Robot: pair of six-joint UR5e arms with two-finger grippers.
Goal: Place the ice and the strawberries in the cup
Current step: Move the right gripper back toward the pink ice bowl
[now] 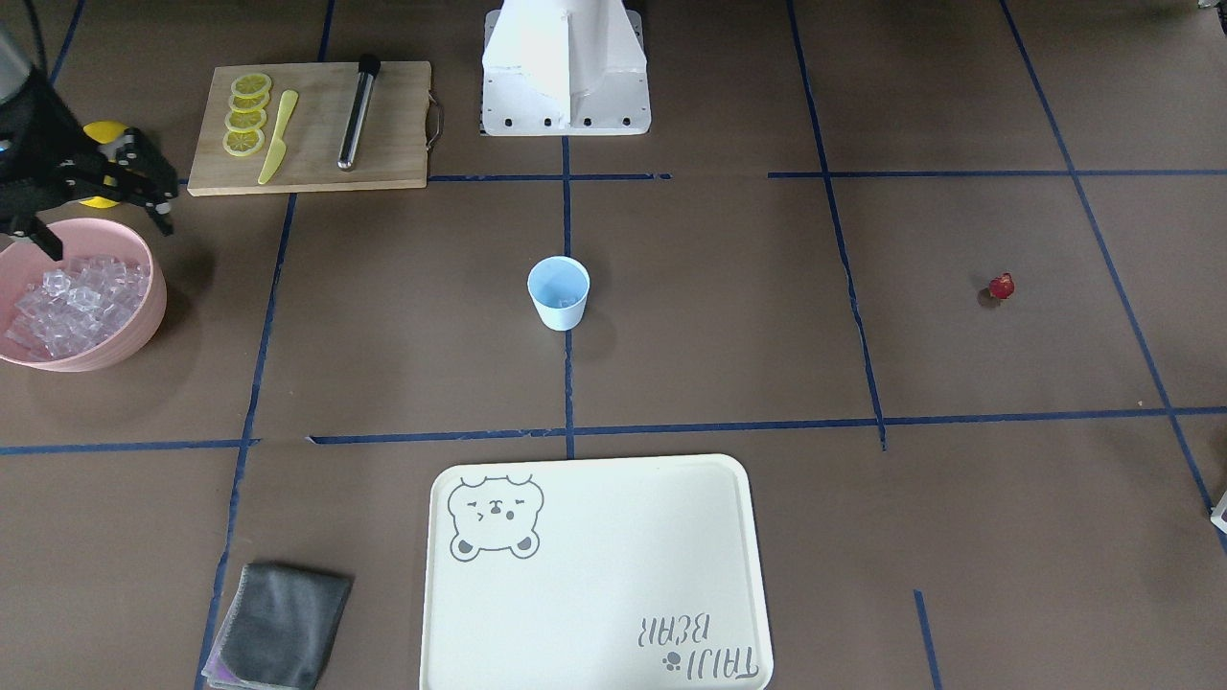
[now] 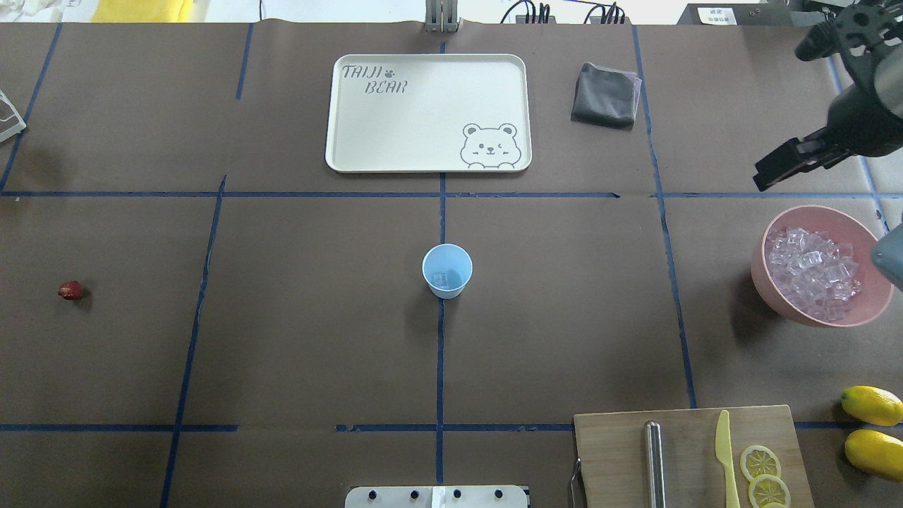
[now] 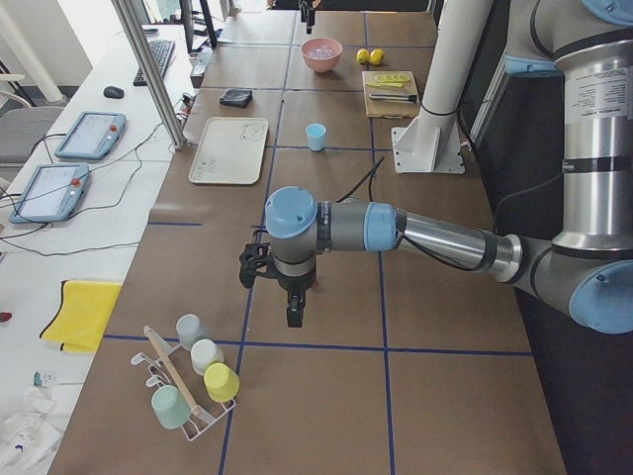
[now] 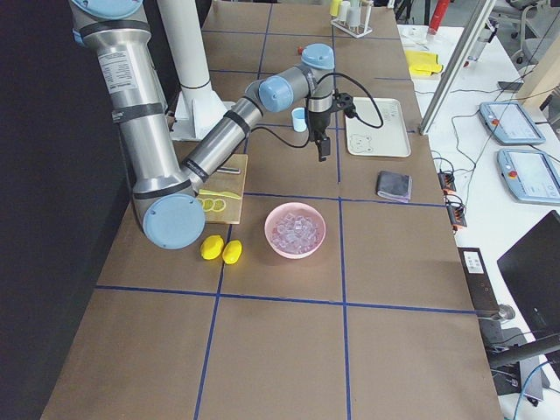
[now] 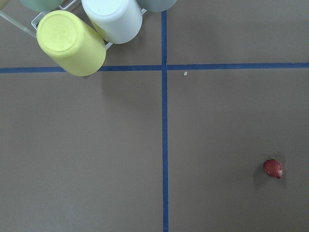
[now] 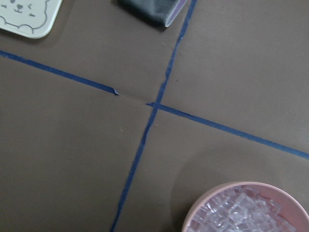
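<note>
On a blue tape line at mid-table, the cup [image 2: 446, 270] stands upright and alone; it is light blue, and one clear cube shows at its bottom. The bulk of the ice [image 2: 811, 271] is heaped in a pink bowl [image 2: 758, 264] far toward the robot's right end of the table, well apart from the cup. The right gripper [image 1: 110, 244] hangs in the air near this bowl, touching neither the bowl nor the cubes; its fingers are spread wide and nothing lies between them. The strawberry [image 2: 70, 290], small and red, lies on the bare brown table far toward the robot's left end, well apart from the cup and from every other object. The left gripper [image 3: 282, 297] hangs above that end of the table; it appears only in the side view, so whether it is released or clenched cannot be told. Its wrist view looks straight down on the strawberry and on upturned cups [image 5: 72, 43] set on a wire rack. Beyond the cup, on the operators' side, lies a cream tray [image 2: 423, 113] with a bear drawing, and a folded grey cloth [image 2: 603, 95] lies beside it. Nearer the robot, a wooden cutting board [image 2: 614, 451] carries lemon slices [image 2: 760, 462], a yellow knife [image 2: 724, 451] and a metal rod [image 2: 655, 462], with two whole lemons [image 2: 871, 404] just beside the board.
</note>
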